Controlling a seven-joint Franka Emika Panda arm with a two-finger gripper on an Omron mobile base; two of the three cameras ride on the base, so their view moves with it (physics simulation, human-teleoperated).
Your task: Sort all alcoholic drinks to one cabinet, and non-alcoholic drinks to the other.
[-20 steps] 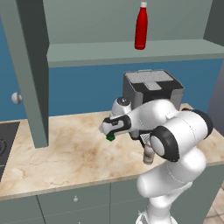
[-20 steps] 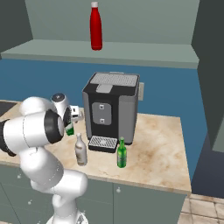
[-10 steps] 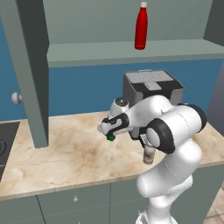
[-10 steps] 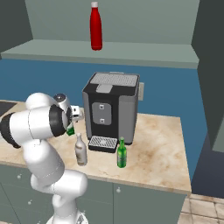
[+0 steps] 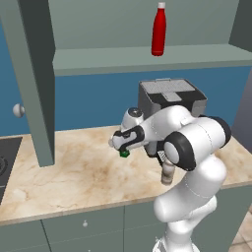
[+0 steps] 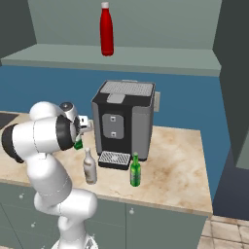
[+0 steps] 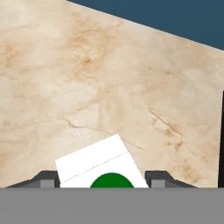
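Note:
My gripper (image 7: 103,180) is shut on the small green-and-white carton (image 7: 101,165), one finger against each side, low over the marble counter (image 7: 109,87). The carton's green edge (image 5: 124,153) shows under my hand (image 5: 129,139), left of the coffee machine. The tall red bottle (image 5: 158,29) stands on the shelf (image 5: 147,56) of the open cabinet. On the counter in front of the machine stand the slim green glass bottle (image 6: 135,170) and the pale bottle (image 6: 89,167), partly hidden by my arm in the left base view.
A dark coffee machine (image 6: 124,121) sits at the back of the counter, close to my hand. The left cabinet door (image 5: 34,74) hangs open over the counter's left part, and another door (image 6: 233,73) stands open at right. A stove edge (image 5: 5,157) lies far left.
My elbow has swung a little over the counter. My hand has stayed at the carton left of the coffee machine. The bottles have not moved.

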